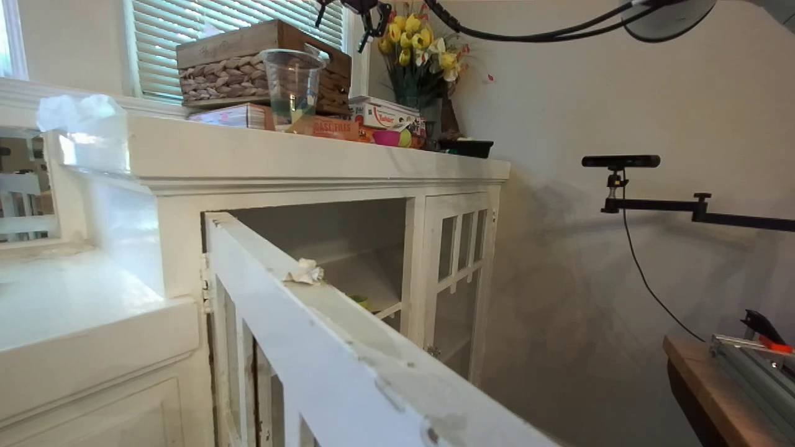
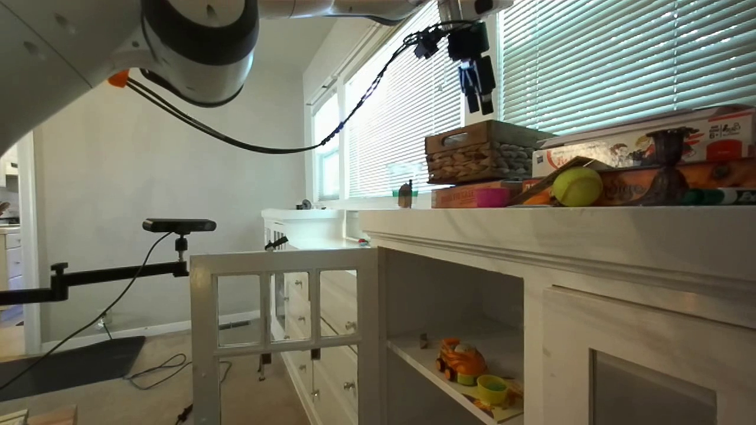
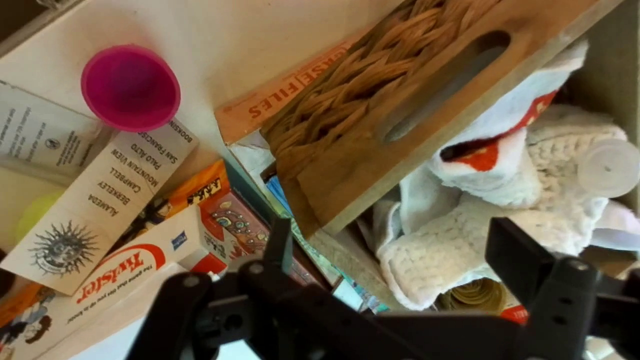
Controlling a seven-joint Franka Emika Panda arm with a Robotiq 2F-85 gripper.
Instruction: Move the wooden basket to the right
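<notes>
Beneath wooden basket point(image 2: 481, 153), "CASE FILES" box point(image 3: 284, 90); beside, "Twister" box point(image 3: 131, 272); claw point(image 3: 392, 240) above, spread.

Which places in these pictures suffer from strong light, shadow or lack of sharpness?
In an exterior view, the blinds look washed out by bright daylight; in an exterior view, soft shadows fall across the wall at right; in the wrist view, the gripper looks dark and slightly soft, while the weave of the wooden basket shows clearly.
</notes>
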